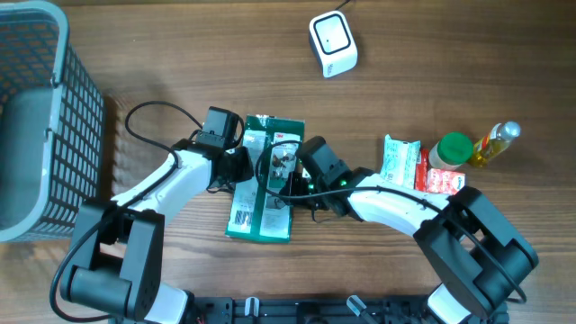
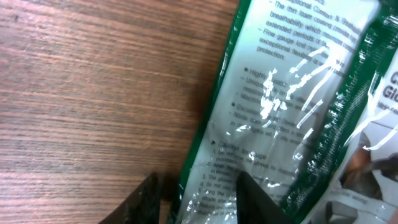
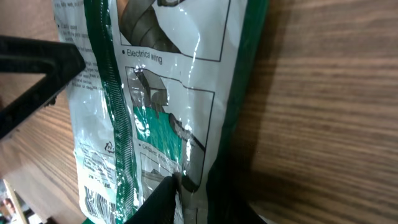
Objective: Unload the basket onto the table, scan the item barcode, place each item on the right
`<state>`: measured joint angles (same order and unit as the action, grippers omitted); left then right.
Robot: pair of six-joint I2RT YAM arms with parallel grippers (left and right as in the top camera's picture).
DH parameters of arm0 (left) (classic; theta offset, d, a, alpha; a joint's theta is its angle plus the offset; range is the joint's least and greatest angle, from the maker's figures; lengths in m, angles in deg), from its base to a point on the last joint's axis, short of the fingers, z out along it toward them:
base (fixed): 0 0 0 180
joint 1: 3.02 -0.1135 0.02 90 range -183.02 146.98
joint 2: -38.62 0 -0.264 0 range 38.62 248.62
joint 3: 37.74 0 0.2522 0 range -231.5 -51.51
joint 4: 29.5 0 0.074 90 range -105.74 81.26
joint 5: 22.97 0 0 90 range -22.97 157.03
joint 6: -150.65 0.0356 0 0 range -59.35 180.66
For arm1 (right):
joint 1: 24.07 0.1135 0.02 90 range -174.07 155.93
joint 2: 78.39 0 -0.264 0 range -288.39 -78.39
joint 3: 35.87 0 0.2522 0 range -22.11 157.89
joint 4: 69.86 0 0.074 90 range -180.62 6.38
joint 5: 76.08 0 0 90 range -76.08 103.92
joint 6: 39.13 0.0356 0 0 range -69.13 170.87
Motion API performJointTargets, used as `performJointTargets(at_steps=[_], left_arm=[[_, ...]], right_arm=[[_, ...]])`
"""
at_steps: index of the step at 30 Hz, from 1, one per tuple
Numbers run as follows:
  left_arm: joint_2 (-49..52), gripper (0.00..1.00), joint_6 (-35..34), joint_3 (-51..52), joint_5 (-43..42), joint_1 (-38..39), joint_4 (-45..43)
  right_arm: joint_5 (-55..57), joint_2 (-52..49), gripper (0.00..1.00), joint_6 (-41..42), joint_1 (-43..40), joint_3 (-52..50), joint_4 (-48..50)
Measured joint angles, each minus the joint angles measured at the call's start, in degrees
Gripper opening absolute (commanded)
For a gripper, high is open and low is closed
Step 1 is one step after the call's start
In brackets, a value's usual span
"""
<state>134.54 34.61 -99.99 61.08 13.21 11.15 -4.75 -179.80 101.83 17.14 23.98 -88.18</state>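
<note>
Green-and-white plastic packet (image 1: 259, 216) sits pretty much dead centre on the wooden tabletop (image 1: 180, 54), long side running 12 to 6, with both arms crowded onto its middle.

Left tool (image 1: 241, 166) is at the packet's 9 o'clock edge. From its wrist cam, the two dark fingers (image 2: 252, 199) stand partly apart with the packet's green border running up between them. There's slack on one side, so I'd call it loosely open and not really clamping anything.

Right tool (image 1: 290, 169) is on the opposite side, the 3 o'clock edge. Its wrist cam shows a finger (image 3: 160, 200) lying over the crinkly film right at the packet's edge, with dark underneath, but it's part open, not pinched onto that edge. A barcode shows at the bottom left corner of that view.

Further out at 3 o'clock from the packet: a small white-green sachet (image 1: 400, 160), a red pack (image 1: 443, 182), a green-lidded jar (image 1: 454, 148) and a yellow bottle (image 1: 495, 144). A grey basket (image 1: 54, 135) sits out at 9 to 10 o'clock.

At roughly 1 o'clock is the white scanner (image 1: 333, 43), well apart from the packet.
</note>
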Motion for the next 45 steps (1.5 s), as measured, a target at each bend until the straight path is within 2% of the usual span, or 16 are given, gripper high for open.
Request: performJointTargets(at_steps=[2,4,6,8,9,12,17,22,25,28,34,38,45], left_arm=[[-0.2,0.36,0.0,0.0,-0.2,0.0,-0.1],[-0.3,0.35,0.0,0.0,-0.1,0.0,-0.1],[-0.9,0.28,0.0,0.1,-0.1,0.0,0.5],[-2.3,0.17,0.0,0.1,0.0,-0.1,1.9],[-3.0,0.15,0.1,0.1,0.0,-0.1,3.3],[-3.5,0.11,0.0,0.5,0.0,-0.1,5.7],[-3.5,0.09,0.0,3.6,0.0,0.7,3.5],[-4.1,0.10,0.0,4.4,-0.2,0.7,2.4],[-4.2,0.09,0.0,4.6,-0.2,0.7,2.0],[-4.3,0.09,0.0,4.8,-0.2,0.7,1.5],[-4.3,0.10,0.0,4.9,-0.2,0.7,1.1],[-4.3,0.10,0.0,4.9,-0.2,0.7,1.1],[-4.3,0.10,0.0,4.9,-0.2,0.7,0.9]], right_arm=[[2.3,0.0,0.24,0.0,0.0,0.0,0.9],[4.8,0.0,0.41,0.0,0.0,0.0,1.5],[7.5,0.1,0.59,0.1,0.0,0.2,2.6],[8.8,0.3,0.62,0.4,0.3,0.6,2.8],[8.9,0.4,0.64,0.1,0.3,0.8,3.1],[8.2,0.5,0.65,0.0,0.0,0.8,3.4],[1.3,0.5,0.75,-3.5,-3.0,0.9,2.9],[-10.9,0.5,0.75,-8.9,-10.4,1.3,-4.3],[-14.0,0.5,0.70,-11.3,-12.6,1.4,-7.2],[-14.5,0.5,0.70,-12.3,-12.6,1.3,-8.0],[-14.5,0.5,0.69,-11.3,-8.5,1.1,-6.6],[-13.5,0.4,0.63,-8.4,-2.6,0.5,-3.6],[-11.6,-1.4,0.59,-4.9,0.1,0.0,3.7]])
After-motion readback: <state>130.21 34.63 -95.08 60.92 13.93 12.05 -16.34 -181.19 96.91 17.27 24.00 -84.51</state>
